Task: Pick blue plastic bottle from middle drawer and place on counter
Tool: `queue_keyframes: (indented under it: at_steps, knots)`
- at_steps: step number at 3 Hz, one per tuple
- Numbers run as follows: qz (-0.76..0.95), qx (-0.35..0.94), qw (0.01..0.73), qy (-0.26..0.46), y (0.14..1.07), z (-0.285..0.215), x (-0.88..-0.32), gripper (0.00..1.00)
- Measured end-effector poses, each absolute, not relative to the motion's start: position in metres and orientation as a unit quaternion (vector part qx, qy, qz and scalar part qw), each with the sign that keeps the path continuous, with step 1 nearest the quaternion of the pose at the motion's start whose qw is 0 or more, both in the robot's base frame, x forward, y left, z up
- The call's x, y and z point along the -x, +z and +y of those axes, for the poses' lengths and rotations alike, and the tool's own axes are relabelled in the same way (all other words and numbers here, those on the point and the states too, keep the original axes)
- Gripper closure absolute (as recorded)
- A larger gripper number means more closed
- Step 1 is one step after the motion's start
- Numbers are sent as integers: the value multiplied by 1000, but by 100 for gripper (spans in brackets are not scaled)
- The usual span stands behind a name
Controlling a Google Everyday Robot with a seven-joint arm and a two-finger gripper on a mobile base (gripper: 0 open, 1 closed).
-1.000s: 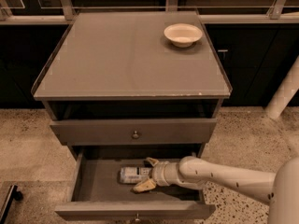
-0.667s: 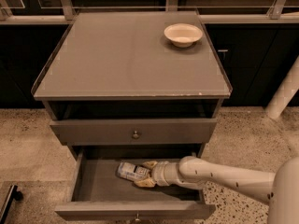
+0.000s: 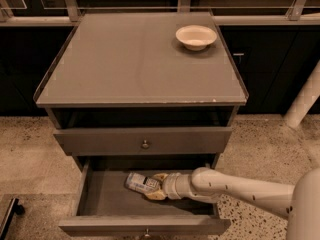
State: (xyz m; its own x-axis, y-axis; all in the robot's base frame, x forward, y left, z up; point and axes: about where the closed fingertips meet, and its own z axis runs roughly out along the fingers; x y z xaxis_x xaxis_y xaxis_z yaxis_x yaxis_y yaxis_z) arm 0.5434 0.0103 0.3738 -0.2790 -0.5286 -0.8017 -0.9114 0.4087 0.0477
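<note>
Pale blue plastic is showing in the pulled-out middle drawer (image 3: 102, 200), below the table's (image 3: 130, 64) front edge. The blue plastic bottle (image 3: 139, 182) is lying with its long axis roughly parallel to that edge, its free end pointing left. The gripper (image 3: 154, 187) is reaching in from the right and clamping the bottle's right end, probably to lift it out sideways. Which end is carrying the cap, I cannot tell.
</note>
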Motion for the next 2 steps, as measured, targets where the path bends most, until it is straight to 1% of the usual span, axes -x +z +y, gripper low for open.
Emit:
queue_keyframes:
  at_steps: [1, 2]
  knots:
    - [756, 476, 365, 262, 374, 10, -543, 100]
    - [744, 488, 368, 271, 396, 4, -536, 100]
